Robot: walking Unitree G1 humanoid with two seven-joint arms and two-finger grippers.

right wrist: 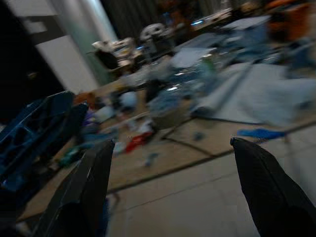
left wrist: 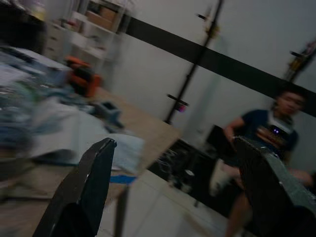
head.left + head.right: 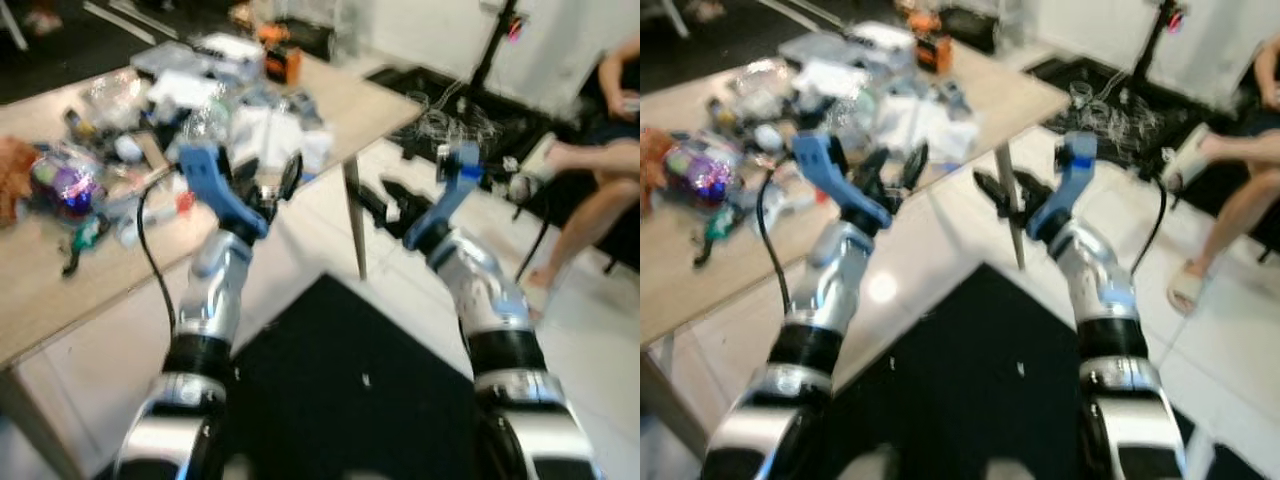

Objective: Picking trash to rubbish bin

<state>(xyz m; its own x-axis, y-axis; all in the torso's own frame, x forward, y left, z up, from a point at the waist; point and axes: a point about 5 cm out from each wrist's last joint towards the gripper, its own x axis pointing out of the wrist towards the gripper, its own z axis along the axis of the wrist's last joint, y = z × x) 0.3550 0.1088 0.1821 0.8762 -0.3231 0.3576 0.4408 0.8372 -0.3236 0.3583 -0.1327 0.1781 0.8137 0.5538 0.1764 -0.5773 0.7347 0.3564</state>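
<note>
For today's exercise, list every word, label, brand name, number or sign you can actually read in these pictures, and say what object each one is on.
None can be read.
Packets and wrappers on the table: printing blurred, unreadable.
Orange box at the table's far end: no legible label.
Seated person's shirt: a pale chest print, too blurred and dark to read.

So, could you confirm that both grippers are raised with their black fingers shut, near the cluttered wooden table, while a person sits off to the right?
Not quite: the fingers are open, not shut. The wrist views show each pair spread wide with nothing between. The left gripper and right gripper are indeed raised near the cluttered wooden table, and the seated person is on the right.
</note>
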